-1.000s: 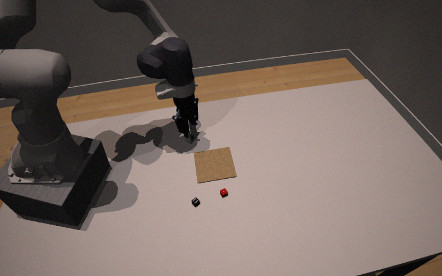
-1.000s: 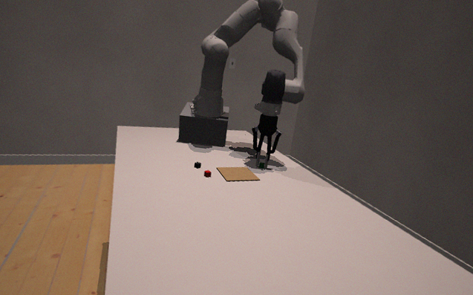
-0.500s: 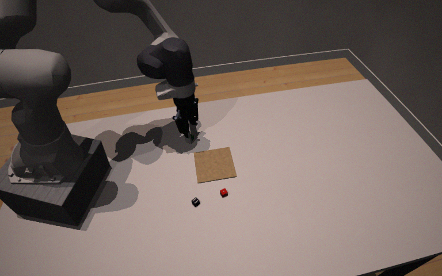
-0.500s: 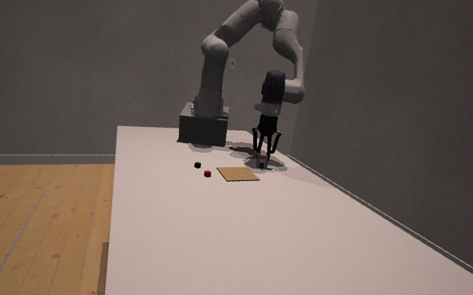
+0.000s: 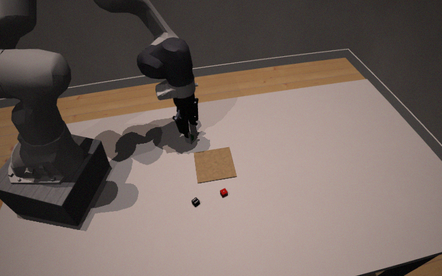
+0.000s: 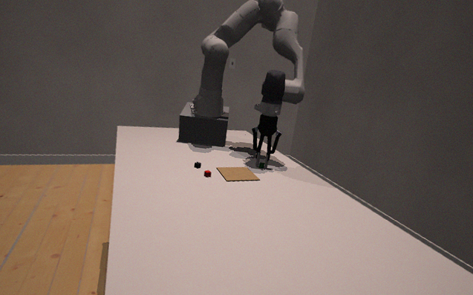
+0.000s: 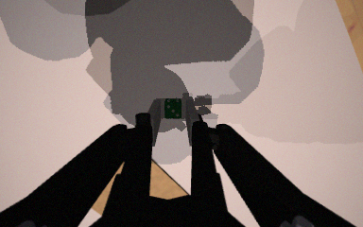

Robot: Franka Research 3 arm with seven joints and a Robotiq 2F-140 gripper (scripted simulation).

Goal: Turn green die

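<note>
The green die (image 5: pixel 192 138) (image 6: pixel 261 165) (image 7: pixel 173 109) stands on the white table beside the mat, off it, with several pale pips on its top face. My gripper (image 5: pixel 191 140) (image 6: pixel 261 163) (image 7: pixel 173 110) points down around the die, one finger on each side. Its fingers are partly open, and narrow gaps show beside the die in the wrist view. The tan mat (image 5: pixel 214 165) (image 6: pixel 237 174) (image 7: pixel 165 183) lies flat close by. The die's side faces are mostly hidden by the fingers.
A red die (image 5: pixel 224 192) (image 6: pixel 207 174) with one pip on top lies just off the mat's far side from my gripper. A black die (image 5: pixel 195 202) (image 6: pixel 197 165) lies near it, several pips on top. The robot's base block (image 5: pixel 87 181) (image 6: pixel 202 129) stands on the table.
</note>
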